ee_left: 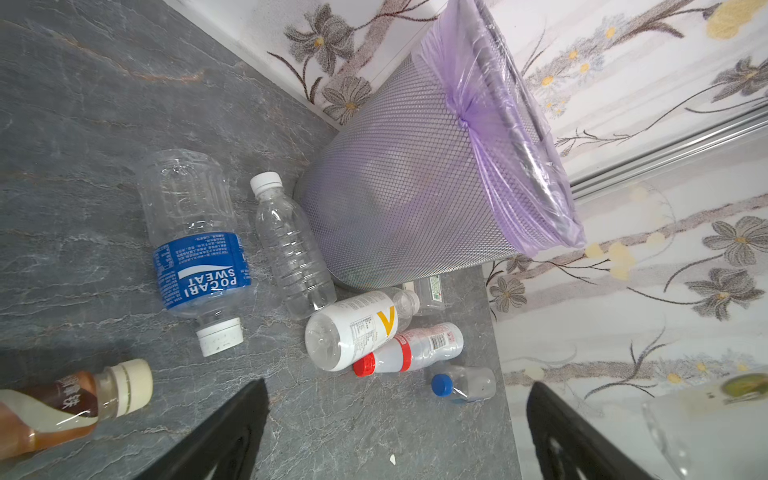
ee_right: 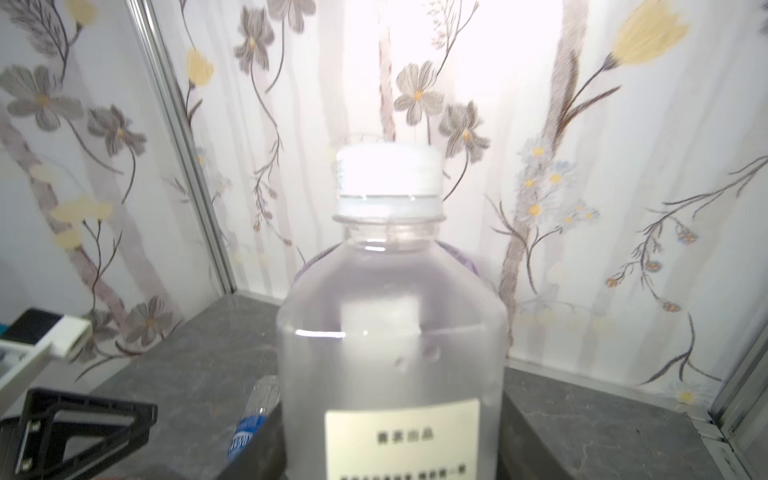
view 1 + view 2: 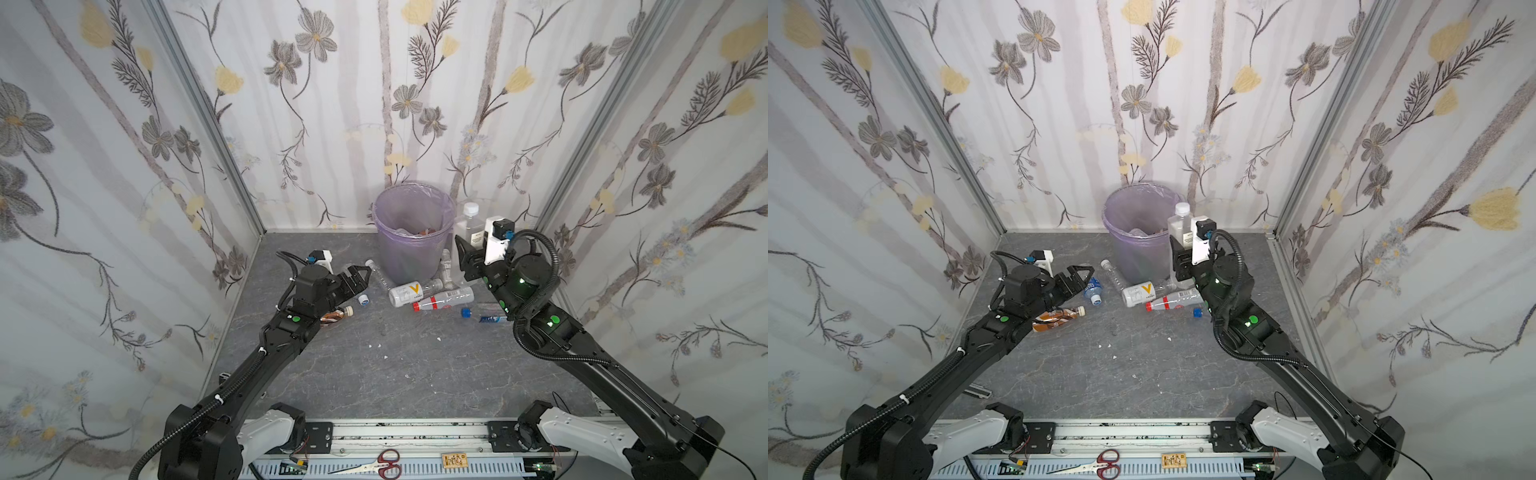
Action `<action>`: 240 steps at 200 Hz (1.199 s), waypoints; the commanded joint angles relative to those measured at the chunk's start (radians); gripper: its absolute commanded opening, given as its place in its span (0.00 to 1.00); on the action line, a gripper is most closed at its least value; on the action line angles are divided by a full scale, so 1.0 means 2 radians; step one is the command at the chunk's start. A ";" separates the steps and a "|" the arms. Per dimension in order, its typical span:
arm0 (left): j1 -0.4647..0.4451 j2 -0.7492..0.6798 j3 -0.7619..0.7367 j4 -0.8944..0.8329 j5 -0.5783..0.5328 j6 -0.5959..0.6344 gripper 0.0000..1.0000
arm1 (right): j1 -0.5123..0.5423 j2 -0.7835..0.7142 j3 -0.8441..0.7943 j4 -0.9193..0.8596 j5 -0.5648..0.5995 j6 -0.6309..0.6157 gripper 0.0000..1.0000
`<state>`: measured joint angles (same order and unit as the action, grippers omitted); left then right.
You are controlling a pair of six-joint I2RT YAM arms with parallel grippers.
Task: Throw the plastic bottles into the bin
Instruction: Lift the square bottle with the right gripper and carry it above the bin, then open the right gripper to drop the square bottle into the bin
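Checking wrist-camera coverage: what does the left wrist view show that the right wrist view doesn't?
Left wrist only: the bin's mesh wall, the white bottle with an orange V, the red-capped bottle, the brown tea bottle. Right wrist only: the white cap of the large clear bottle, upright in the right gripper. Both: the open left gripper, the grey table, the floral wall.

Bin (image 3: 399, 257): one. Plastic bottles outside it, countable: eight. These are one brown-wrapped bottle (image 3: 1057, 319), one blue-labelled bottle (image 1: 199, 257), one plain clear bottle (image 1: 291, 249) with a white cap, one white bottle with orange V (image 1: 353, 328), one red-capped bottle (image 1: 415, 347), one blue-capped bottle (image 1: 465, 382), one small clear bottle (image 1: 430, 291) and one large upright bottle (image 2: 392, 332). Possibly one more clear bottle by the bin; unclear. Bin contents: not countable. Scissors (image 3: 380, 463): one pair. Tan card (image 3: 454, 460): one.
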<state>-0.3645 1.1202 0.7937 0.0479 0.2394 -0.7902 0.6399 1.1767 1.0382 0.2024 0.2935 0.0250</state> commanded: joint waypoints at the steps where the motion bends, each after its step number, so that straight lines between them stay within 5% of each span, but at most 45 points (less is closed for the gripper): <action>1: -0.001 -0.002 0.007 0.003 0.001 -0.004 1.00 | -0.016 -0.024 -0.017 0.135 0.024 -0.002 0.55; 79: 0.000 -0.006 0.006 -0.004 -0.005 -0.001 1.00 | -0.079 -0.080 -0.090 0.459 0.033 0.047 0.56; 130: 0.000 -0.007 0.006 -0.007 -0.007 0.003 1.00 | -0.101 -0.028 -0.074 0.536 0.040 0.123 0.58; 175: 0.000 -0.012 0.005 -0.014 -0.011 0.009 1.00 | -0.104 0.126 0.077 0.379 -0.033 0.185 0.67; 214: 0.000 -0.015 0.004 -0.016 -0.009 0.007 1.00 | -0.109 0.334 0.355 0.038 -0.119 0.205 0.79; 240: 0.000 -0.019 0.002 -0.017 -0.007 0.006 1.00 | -0.109 0.356 0.371 0.044 -0.155 0.211 0.82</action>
<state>-0.3645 1.0939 0.7963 0.0120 0.2287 -0.7818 0.4240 1.8637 1.7462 0.4599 0.0963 0.4110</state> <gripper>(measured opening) 0.997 0.818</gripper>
